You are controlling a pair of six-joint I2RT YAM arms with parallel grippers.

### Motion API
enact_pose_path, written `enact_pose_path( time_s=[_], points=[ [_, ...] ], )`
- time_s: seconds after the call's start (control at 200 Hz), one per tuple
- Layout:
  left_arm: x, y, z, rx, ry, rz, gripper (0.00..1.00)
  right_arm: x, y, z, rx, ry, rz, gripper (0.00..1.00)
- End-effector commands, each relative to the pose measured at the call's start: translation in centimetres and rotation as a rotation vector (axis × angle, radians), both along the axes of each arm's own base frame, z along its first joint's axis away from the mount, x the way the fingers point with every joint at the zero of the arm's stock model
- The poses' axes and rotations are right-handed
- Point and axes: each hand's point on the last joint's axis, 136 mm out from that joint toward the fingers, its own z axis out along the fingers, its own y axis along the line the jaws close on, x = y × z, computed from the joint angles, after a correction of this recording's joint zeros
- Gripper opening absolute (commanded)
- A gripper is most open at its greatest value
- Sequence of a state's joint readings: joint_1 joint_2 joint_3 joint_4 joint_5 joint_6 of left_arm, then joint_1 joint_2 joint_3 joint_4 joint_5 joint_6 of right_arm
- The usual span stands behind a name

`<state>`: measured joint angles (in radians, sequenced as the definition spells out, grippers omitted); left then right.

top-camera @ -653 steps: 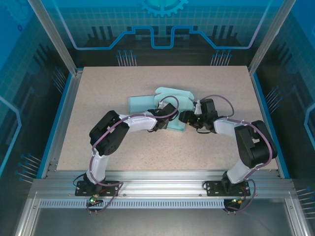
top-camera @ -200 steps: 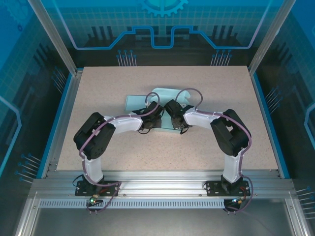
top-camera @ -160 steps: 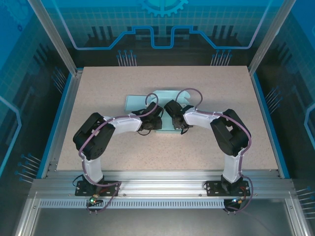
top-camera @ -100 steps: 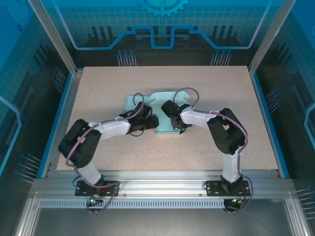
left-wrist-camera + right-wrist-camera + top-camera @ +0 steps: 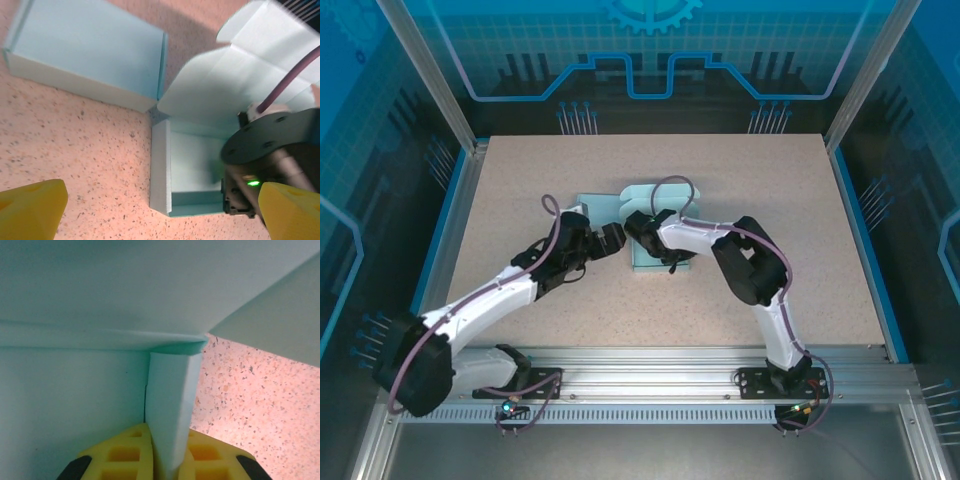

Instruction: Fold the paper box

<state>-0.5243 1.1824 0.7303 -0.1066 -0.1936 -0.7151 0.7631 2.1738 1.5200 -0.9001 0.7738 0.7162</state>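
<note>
Box [image 5: 195,155] walls are up, lid [image 5: 220,85] not yet closed; right pincer [image 5: 167,452] pinches a side wall [image 5: 170,390], left pincer [image 5: 160,212] hangs released.

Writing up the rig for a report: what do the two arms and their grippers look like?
The left arm and right arm have white links, black joints and looping purple cables. The left gripper's fingers and right gripper's fingers are yellow, blocky pads; the right ones show moulded recesses.
</note>
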Motion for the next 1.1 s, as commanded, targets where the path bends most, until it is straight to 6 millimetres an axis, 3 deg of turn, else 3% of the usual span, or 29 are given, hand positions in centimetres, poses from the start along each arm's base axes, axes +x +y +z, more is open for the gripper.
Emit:
enact_pose_path(
  time_s=[0.0, 0.175, 0.23, 0.325, 0.45, 0.815, 0.995, 1.096],
  points=[
    [-0.5, 2.2, 0.3, 0.075, -0.021, 0.061, 0.99, -4.5, -3.7, -3.4, -0.247, 0.220, 0.032, 0.00],
    [-0.8, 2.6, 0.5, 0.085, -0.032, 0.069, 0.99, -3.9, -2.7, -2.0, -0.179, 0.179, 0.053, 0.00],
    [-0.7, 2.6, 0.5, 0.083, -0.033, 0.069, 0.99, -3.4, -2.2, -1.0, -0.153, 0.153, 0.065, 0.14],
    [-0.6, 2.5, 0.4, 0.087, -0.036, 0.064, 0.99, -2.4, -1.6, 1.2, -0.116, 0.097, 0.081, 0.30],
    [-0.5, 2.3, 0.4, 0.093, -0.038, 0.050, 0.99, -1.7, -0.9, 3.5, -0.071, 0.043, 0.095, 0.39],
    [-0.1, 1.7, 1.0, 0.130, -0.054, -0.003, 0.99, -1.0, 0.9, 6.3, 0.081, -0.033, 0.128, 0.54],
    [0.6, -0.1, 1.9, 0.296, -0.134, -0.229, 0.99, -1.0, 2.1, 10.3, 0.257, -0.104, 0.209, 0.58],
    [1.6, -0.6, 2.0, 0.400, -0.147, -0.321, 0.90, -1.2, 1.7, 12.5, 0.381, -0.140, 0.246, 0.61]
  ],
)
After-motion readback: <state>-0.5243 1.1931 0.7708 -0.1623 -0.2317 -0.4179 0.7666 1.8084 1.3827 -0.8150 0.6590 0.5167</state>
